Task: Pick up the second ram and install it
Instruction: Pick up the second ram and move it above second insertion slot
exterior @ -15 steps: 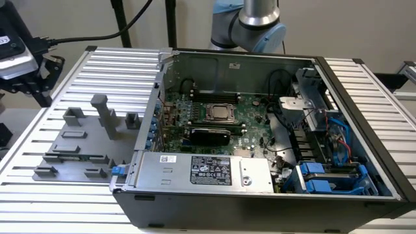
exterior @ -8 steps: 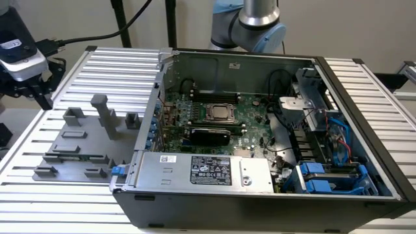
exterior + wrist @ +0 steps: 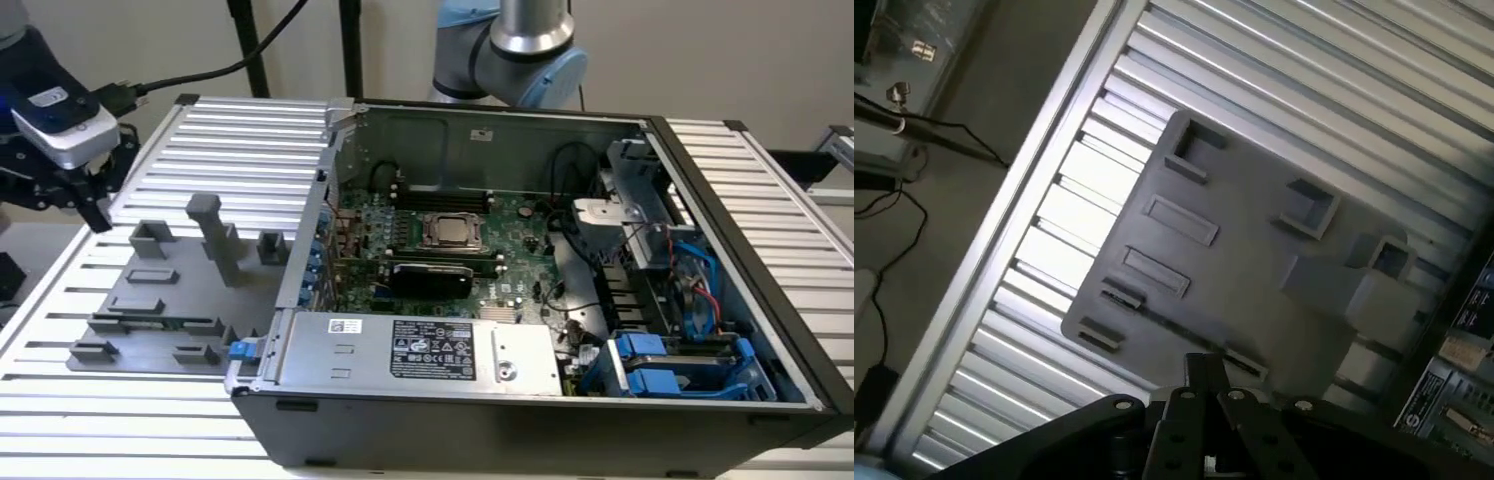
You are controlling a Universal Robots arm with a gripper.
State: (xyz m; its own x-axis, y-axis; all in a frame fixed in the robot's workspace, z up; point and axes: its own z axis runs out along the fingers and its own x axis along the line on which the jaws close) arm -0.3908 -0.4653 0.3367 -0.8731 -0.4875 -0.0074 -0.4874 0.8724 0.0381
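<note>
My gripper [image 3: 91, 215] hangs above the far left corner of the ribbed metal table [image 3: 747, 190], at the exterior view's left, up and away from the grey fixture plate [image 3: 160, 310]. In the wrist view the gripper [image 3: 1204, 385] looks down on that plate [image 3: 1254, 280], whose shallow holders and upright blocks carry a green stick. The second ram is in view. The open computer case [image 3: 534, 410] lies to the fixture's right, with the green motherboard [image 3: 521, 215] and its CPU socket [image 3: 451, 232] exposed.
A tall grey post [image 3: 207, 225] and smaller blocks [image 3: 151, 240] rise from the fixture. Inside the case are a silver power supply [image 3: 427, 350], blue drive brackets [image 3: 667, 370] and loose cables [image 3: 587, 250]. Part of a robot arm stands behind the case. Cables [image 3: 894, 120] lie on the floor.
</note>
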